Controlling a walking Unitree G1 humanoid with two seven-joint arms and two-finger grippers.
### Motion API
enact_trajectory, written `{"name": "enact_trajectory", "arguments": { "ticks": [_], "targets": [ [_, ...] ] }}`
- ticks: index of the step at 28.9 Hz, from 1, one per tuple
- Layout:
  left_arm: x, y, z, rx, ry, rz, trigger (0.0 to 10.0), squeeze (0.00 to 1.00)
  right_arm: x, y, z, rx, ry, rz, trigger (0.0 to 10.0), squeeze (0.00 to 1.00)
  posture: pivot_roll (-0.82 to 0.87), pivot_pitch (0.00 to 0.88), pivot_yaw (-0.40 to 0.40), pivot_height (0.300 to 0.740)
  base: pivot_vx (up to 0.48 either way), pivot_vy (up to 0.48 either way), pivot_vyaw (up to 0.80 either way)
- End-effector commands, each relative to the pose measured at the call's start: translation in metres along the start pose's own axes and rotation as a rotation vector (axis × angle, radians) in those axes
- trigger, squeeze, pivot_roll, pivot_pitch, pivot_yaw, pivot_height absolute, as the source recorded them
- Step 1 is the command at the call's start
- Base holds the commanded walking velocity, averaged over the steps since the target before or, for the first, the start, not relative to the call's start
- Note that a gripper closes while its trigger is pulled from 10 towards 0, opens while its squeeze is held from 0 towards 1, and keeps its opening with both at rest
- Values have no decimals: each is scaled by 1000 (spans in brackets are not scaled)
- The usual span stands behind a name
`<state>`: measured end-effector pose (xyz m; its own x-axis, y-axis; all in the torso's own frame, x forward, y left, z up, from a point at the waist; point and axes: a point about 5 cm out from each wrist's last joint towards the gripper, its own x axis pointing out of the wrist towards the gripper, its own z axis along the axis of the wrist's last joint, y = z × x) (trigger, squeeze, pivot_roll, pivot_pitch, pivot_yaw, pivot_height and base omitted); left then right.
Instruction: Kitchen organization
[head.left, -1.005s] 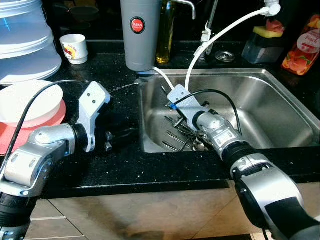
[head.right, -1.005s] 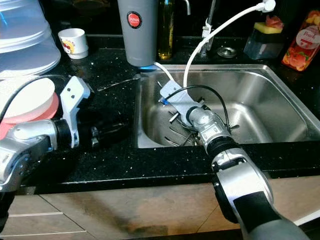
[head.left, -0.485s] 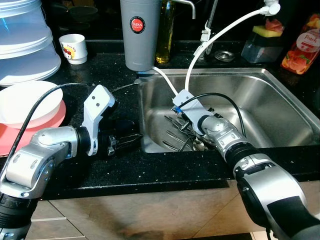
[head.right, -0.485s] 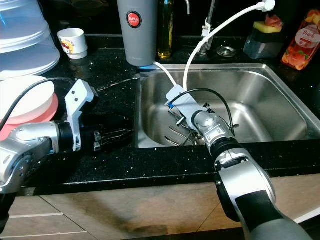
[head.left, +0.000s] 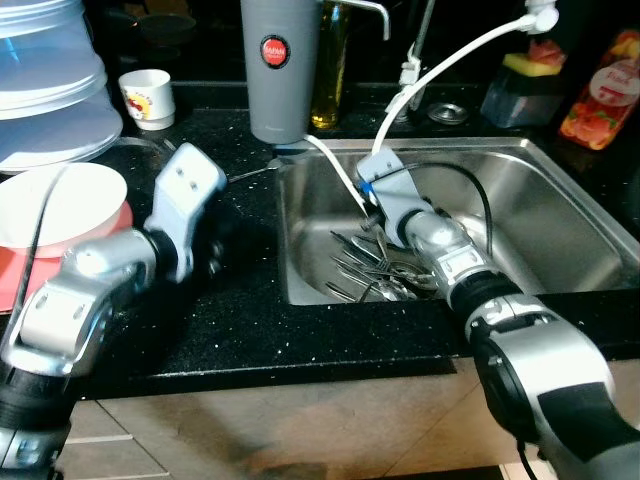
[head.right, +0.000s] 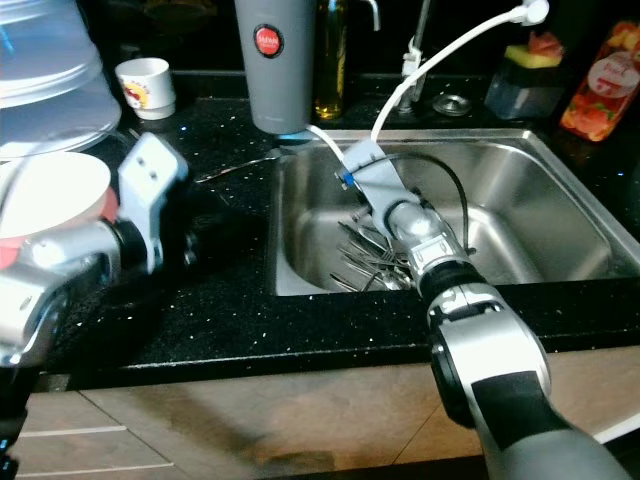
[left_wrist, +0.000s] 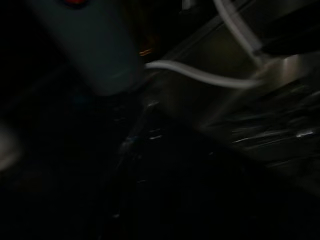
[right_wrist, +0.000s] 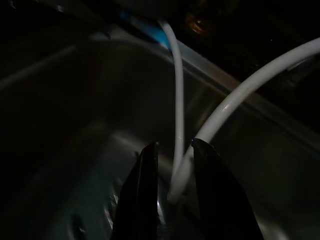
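Note:
A pile of forks and spoons (head.left: 375, 275) lies at the front left of the steel sink (head.left: 560, 230). My right gripper (head.left: 372, 216) hangs just above the pile's back edge, pointing at the sink's back left corner. In the right wrist view its two black fingers (right_wrist: 145, 200) stand a narrow gap apart with nothing between them (right_wrist: 174, 145); a white hose (right_wrist: 177, 115) runs behind. My left gripper (head.left: 212, 252) hovers low over the black counter left of the sink, blurred and dark against it. A thin metal utensil (head.left: 250, 173) lies on the counter by the sink's corner.
A grey bottle (head.left: 280, 70) and an oil bottle (head.left: 332, 60) stand behind the sink's left corner. A white bowl on a pink plate (head.left: 60, 210), clear containers (head.left: 45, 90) and a small cup (head.left: 148, 97) are at the left. A sponge holder (head.left: 525, 90) and a red bottle (head.left: 600, 90) are at the back right.
My right gripper has risen off the cutlery and moved toward the sink's back left. The left gripper reached toward the sink rim, then drew back left and is now blurred.

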<state>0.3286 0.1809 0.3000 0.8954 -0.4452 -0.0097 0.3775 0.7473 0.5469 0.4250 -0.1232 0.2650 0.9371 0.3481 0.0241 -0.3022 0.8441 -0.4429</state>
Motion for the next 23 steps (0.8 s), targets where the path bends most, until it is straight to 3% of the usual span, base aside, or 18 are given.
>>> {"name": "enact_trajectory", "arguments": {
  "ticks": [1,2,6,9,10,18,23],
  "targets": [
    [-3,11,4,182,50,63,10000,0,2,5,9,47,-45,41,10000,0,48,167,-26,740,0,0,0],
    [-5,15,7,226,67,71,10000,1000,3,8,13,53,-62,62,10000,0,48,167,-26,740,0,0,0],
    [-12,21,7,315,163,56,10000,1000,4,12,20,42,-93,113,10000,0,52,165,-21,740,0,0,0],
    [-17,36,-2,397,286,142,10000,1000,4,14,22,32,-97,163,10000,0,54,163,-21,740,0,0,0],
    [-23,44,-11,421,379,178,10000,0,3,15,22,18,-94,193,10000,0,53,162,-23,740,0,0,0],
    [-33,62,-23,484,535,277,10000,0,2,16,21,7,-92,232,10000,0,48,159,-21,740,0,0,0],
    [-37,63,-29,439,588,281,10000,0,2,15,20,-8,-86,239,10000,0,51,151,-20,740,0,0,0]
  ]
}}
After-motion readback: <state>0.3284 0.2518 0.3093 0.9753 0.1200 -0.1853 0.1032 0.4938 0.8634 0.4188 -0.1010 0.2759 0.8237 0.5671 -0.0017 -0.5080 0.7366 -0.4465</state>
